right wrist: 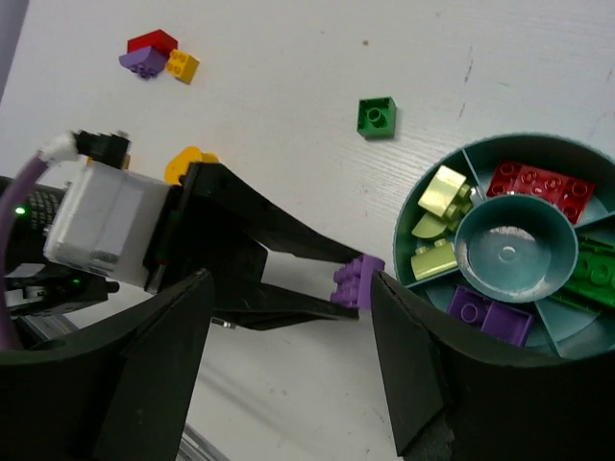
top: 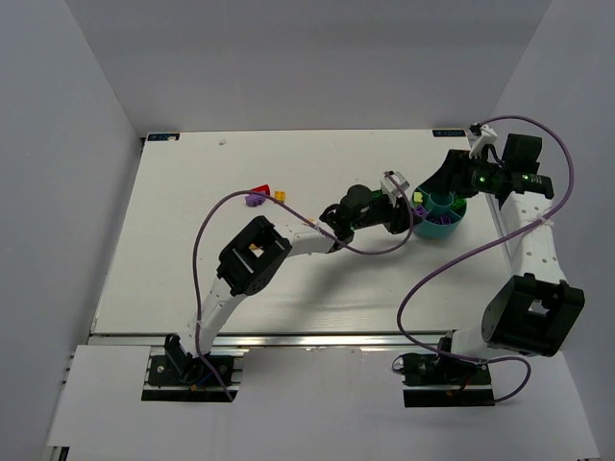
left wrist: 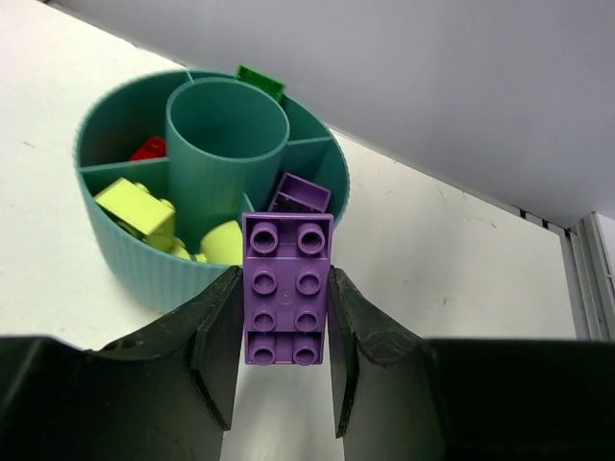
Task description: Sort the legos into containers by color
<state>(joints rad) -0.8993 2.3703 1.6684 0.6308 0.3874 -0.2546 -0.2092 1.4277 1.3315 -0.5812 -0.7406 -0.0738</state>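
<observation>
My left gripper point(left wrist: 284, 277) is shut on a purple two-by-four lego point(left wrist: 286, 288), its studs facing the camera, just short of the teal bowl's smooth wall point(left wrist: 115, 245). The divided bowl holds lime legos point(left wrist: 135, 206), a red one point(left wrist: 149, 149), a purple one point(left wrist: 300, 197) and a green one point(left wrist: 259, 79) in separate sections. In the right wrist view the held purple lego point(right wrist: 357, 280) hangs beside the bowl's rim point(right wrist: 430, 165). My right gripper point(right wrist: 286, 283) stands open above it, holding nothing.
Loose legos lie on the white table: a red one point(right wrist: 152, 42), a small purple one point(right wrist: 142, 61) and a yellow one point(right wrist: 182, 65) in a cluster at the far left, a green one point(right wrist: 377, 116), and an orange-yellow oval point(right wrist: 190, 158) partly behind the left arm.
</observation>
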